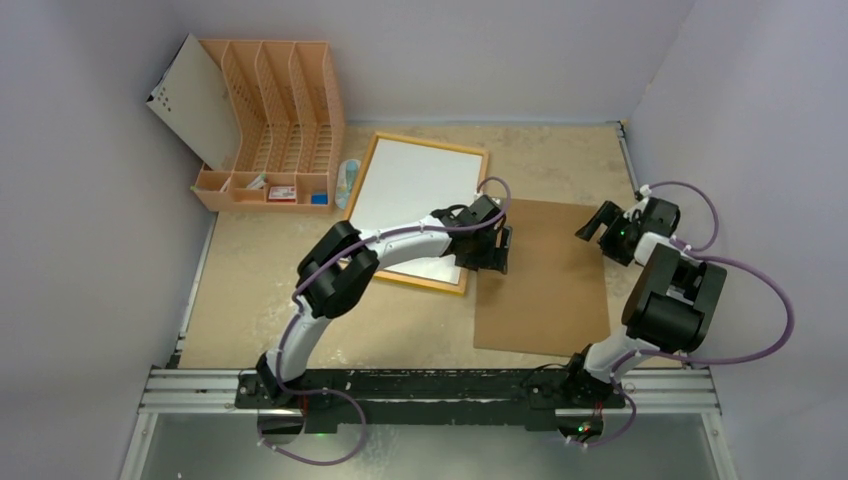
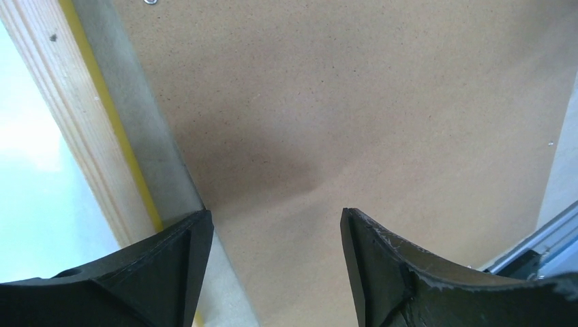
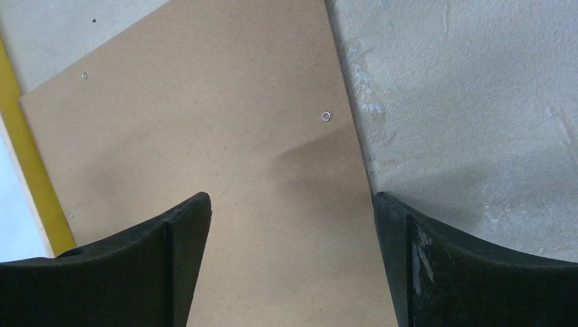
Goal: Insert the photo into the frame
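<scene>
The frame [image 1: 423, 139] lies flat at the back middle of the table, wood-coloured back edge up. A plain white sheet [image 1: 412, 192] fills it, which looks like the photo's white back; no printed side shows. My left gripper [image 1: 497, 250] is open and empty, low over the gap between the frame's near right corner and the brown board. The left wrist view shows the frame's wood edge [image 2: 71, 116], yellow rim [image 2: 117, 133] and my open left gripper [image 2: 276, 218]. My right gripper [image 1: 598, 226] is open and empty above the board's far right edge [image 3: 290, 204].
A brown backing board [image 1: 545, 275] lies flat right of the frame, also in both wrist views [image 2: 354, 102] [image 3: 204, 136]. An orange slotted file rack [image 1: 275, 120] stands at the back left with a white panel [image 1: 190, 100] leaning on it. Walls close both sides.
</scene>
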Tool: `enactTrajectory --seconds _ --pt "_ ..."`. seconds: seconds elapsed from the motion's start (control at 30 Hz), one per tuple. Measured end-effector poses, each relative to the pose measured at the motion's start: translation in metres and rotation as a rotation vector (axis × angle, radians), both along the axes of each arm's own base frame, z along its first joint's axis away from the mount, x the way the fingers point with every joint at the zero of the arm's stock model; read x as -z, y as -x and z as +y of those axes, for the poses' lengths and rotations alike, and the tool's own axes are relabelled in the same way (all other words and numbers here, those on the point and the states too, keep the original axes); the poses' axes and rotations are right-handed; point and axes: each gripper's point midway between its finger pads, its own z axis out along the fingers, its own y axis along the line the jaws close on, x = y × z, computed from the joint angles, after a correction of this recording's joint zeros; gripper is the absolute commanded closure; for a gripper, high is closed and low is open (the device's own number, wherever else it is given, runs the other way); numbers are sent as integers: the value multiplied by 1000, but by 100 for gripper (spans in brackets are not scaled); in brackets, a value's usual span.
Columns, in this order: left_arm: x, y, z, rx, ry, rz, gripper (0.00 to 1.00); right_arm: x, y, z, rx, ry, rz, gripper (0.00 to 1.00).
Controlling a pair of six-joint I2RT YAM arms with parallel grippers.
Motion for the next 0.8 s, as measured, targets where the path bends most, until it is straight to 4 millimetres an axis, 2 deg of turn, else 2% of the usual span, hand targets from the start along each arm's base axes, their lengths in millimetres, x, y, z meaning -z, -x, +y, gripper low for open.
enactTrajectory --seconds 0.17,0.43,0.8 --pt "0 -8 4 43 -31 -30 30 -1 2 4 8 -16 -10 11" --pt "-2 -9 8 88 -55 -47 30 -4 7 6 37 -29 -18 12" --pt "-3 -8 7 119 -45 -48 31 -25 5 5 82 -30 -62 12"
